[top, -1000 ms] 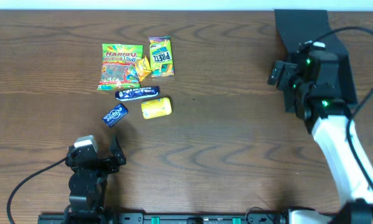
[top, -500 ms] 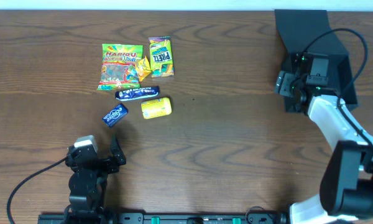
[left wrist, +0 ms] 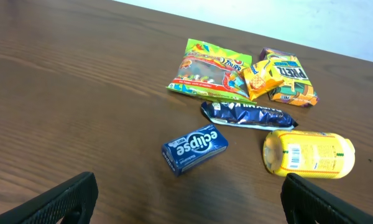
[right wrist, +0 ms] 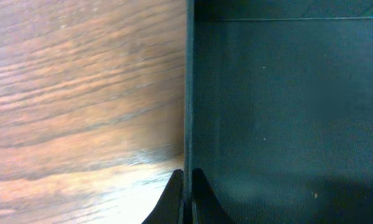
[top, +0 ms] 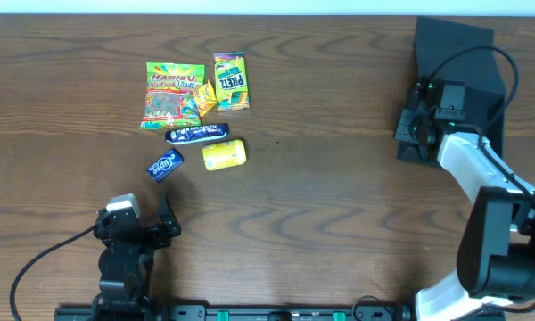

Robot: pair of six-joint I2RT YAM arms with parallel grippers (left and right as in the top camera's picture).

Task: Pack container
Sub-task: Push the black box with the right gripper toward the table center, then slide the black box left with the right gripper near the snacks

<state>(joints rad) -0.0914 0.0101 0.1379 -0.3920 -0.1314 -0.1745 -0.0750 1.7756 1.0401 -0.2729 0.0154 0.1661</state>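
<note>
The container [top: 459, 53] is a matte black shallow box at the far right of the table. My right gripper [top: 416, 125] is shut on its thin left wall [right wrist: 188, 93]; in the right wrist view the two fingertips [right wrist: 174, 190] pinch that wall, one outside and one inside the box. The box interior [right wrist: 286, 112] looks bare. My left gripper [top: 165, 219] rests open near the front left edge with nothing between its fingers [left wrist: 68, 196]. It sits a short way in front of the blue Eclipse tin [left wrist: 196, 148].
A cluster of snacks lies at the left centre: Haribo bag [top: 172, 94], yellow-green box [top: 231, 81], small orange packet [top: 205, 96], dark blue bar [top: 197, 133], yellow pack [top: 224, 154], Eclipse tin [top: 165, 165]. Brown wooden table [top: 321, 205] lies between snacks and box.
My right gripper has closed onto the container's left wall. The box has shifted and turned slightly to the right. The left arm has not moved.
</note>
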